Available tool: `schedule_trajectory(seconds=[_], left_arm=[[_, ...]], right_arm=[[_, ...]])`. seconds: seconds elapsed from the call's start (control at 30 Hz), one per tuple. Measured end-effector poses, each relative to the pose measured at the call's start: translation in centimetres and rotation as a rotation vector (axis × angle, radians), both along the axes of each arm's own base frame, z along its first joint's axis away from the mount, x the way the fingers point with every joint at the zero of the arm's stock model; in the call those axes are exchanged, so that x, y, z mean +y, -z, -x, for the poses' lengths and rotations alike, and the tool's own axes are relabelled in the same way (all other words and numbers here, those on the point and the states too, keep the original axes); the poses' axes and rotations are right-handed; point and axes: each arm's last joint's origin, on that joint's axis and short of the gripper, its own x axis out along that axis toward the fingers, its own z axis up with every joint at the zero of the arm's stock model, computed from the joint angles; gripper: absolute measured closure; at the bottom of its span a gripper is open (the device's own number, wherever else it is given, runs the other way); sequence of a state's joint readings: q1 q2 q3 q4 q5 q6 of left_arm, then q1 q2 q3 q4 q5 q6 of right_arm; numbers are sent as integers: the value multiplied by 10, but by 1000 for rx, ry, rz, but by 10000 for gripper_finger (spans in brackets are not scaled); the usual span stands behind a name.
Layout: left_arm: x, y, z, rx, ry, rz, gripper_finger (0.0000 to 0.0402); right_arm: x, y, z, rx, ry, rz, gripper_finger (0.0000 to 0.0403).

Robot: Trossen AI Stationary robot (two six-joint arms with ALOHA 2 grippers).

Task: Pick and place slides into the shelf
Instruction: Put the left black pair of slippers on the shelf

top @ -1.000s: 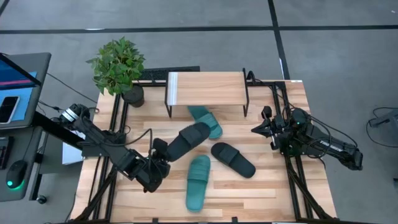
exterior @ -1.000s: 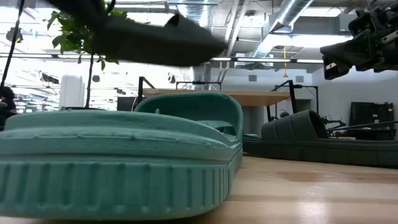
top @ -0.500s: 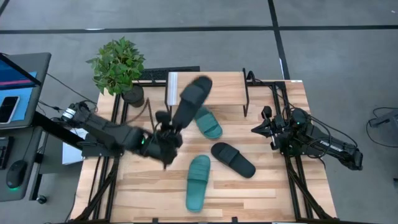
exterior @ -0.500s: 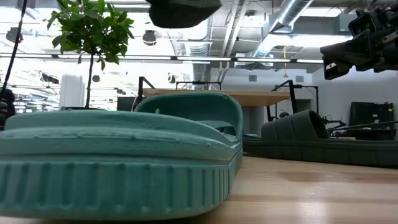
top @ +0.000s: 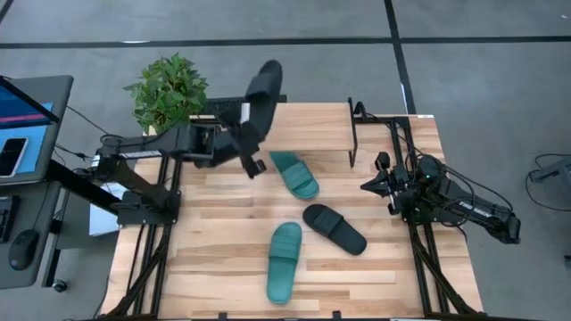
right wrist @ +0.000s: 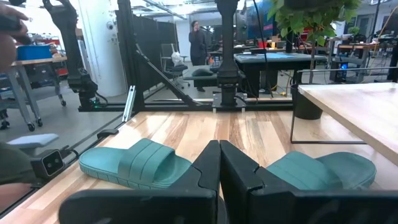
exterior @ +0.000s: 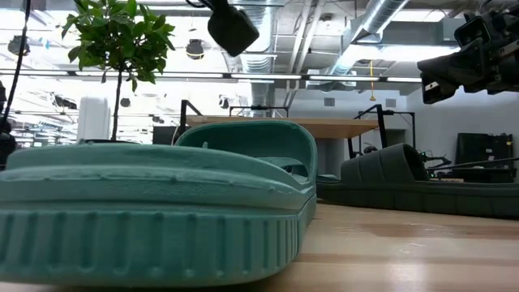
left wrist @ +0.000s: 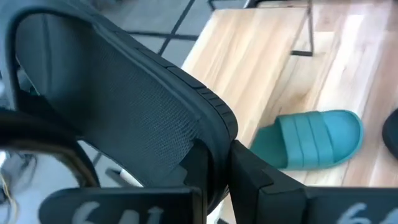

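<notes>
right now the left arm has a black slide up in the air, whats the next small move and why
Probably lower it. The left gripper is shut on the black slide, held high over the left end of the shelf; it likely should ease down until the slide rests on the plank, then let go. The right gripper waits shut at the table's right side.

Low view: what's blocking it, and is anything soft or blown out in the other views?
Low view: a teal slide up against the lens fills the lower left, and ceiling lights glare behind. Left wrist view: the black slide in the left gripper looks soft and hides much of the frame. High view: evenly lit, with the shelf partly covered by that slide.
</notes>
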State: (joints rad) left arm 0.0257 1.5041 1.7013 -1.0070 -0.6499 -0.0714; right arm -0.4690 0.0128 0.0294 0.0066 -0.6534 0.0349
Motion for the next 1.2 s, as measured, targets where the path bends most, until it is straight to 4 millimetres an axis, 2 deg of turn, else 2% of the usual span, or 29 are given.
schedule_trajectory(seconds=[0.2, 0.67, 1.0, 1.2], left_arm=[[7, 6, 0, 43, -35, 75, 381], [14, 53, -23, 317, -62, 148, 381], [22, 54, -18, 321, -140, 173, 381], [22, 64, -24, 362, -152, 190, 381]], right_arm=[[0, 0, 0, 0, 0, 0, 403], [0, 0, 0, 0, 0, 0, 403], [0, 0, 0, 0, 0, 0, 403], [0, 0, 0, 0, 0, 0, 403]])
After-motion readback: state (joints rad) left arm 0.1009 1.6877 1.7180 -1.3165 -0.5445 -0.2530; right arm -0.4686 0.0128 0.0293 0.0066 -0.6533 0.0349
